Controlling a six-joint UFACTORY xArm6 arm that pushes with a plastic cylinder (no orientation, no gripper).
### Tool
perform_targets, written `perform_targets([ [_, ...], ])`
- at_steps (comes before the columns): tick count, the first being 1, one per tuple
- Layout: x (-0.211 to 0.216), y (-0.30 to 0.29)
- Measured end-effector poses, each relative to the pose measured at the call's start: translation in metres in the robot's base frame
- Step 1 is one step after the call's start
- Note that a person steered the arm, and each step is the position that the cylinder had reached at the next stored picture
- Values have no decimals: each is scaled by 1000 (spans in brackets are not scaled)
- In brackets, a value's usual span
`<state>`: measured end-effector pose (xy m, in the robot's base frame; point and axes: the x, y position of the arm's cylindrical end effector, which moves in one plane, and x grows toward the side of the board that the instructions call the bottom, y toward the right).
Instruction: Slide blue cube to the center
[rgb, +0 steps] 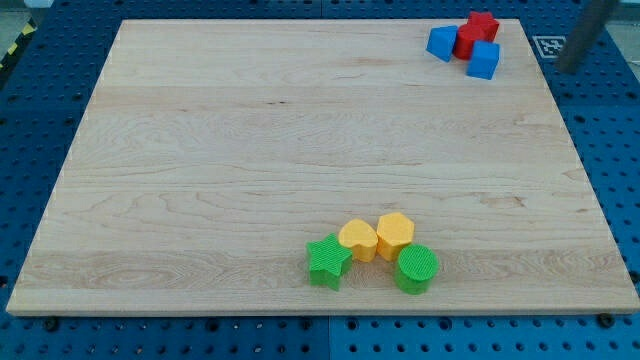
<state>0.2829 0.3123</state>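
Observation:
The blue cube (483, 60) sits near the board's top right corner. It touches a red block (469, 41), with a second red block (483, 24) just behind and another blue block (440, 43) on the left of the cluster. My rod enters at the view's top right and looks blurred. My tip (567, 68) is beyond the board's right edge, to the right of the blue cube and apart from it.
Near the bottom edge, a little right of the middle, lie a green star (328, 260), a yellow heart (358, 240), a yellow hexagon (395, 234) and a green cylinder (416, 268), packed together. The wooden board (250, 150) lies on a blue perforated table.

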Motion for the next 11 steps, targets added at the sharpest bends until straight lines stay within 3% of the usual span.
perform_targets([
  [1,-1,-3],
  [3,-11,-71],
  [6,39,-153],
  [8,41,-254],
  [10,57,-319],
  [11,83,-327],
])
